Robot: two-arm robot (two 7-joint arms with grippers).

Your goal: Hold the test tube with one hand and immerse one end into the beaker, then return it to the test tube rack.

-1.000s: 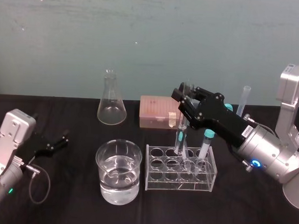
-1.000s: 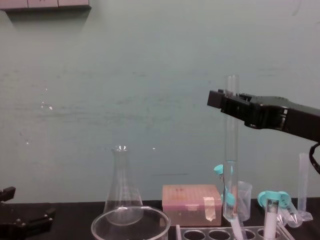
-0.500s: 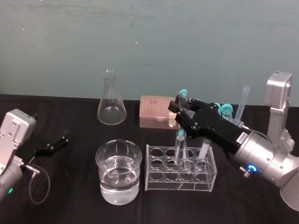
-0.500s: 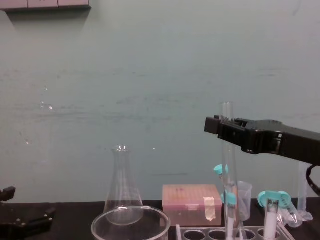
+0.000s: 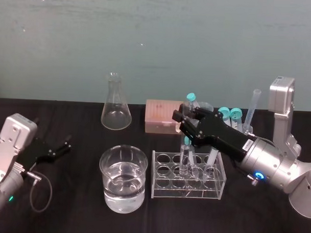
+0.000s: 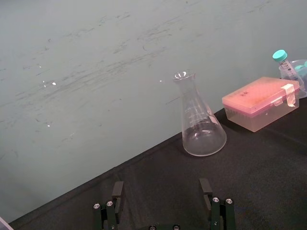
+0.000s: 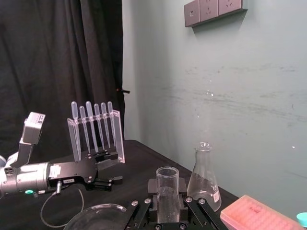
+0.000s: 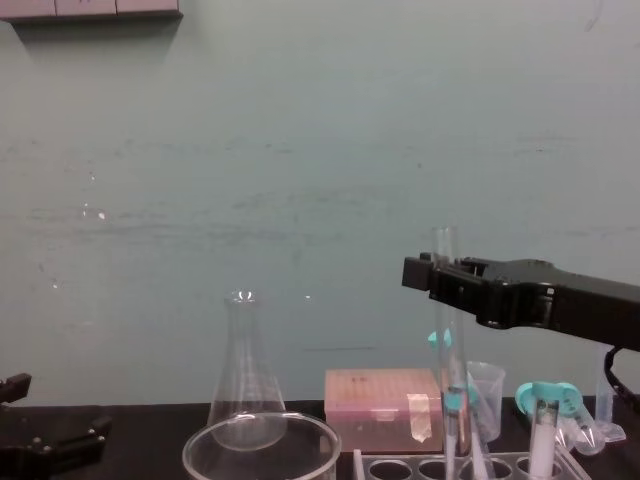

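The right gripper (image 5: 186, 123) pinches the tube (image 8: 444, 350) upright so it slides into the rack (image 5: 168, 191); the left gripper (image 5: 61, 145) idles well left of the rack, fingers spread

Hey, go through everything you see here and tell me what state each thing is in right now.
Rack: upright, left holes vacant.
Test tube: upright, gripped, lower end down in the rack.
Right gripper: shut on the test tube above the rack.
Left gripper: open, empty, parked at the left.
Beaker: upright, roughly half full of clear liquid.
Flask: upright, unstoppered, looks empty.
Pink box: lid closed.
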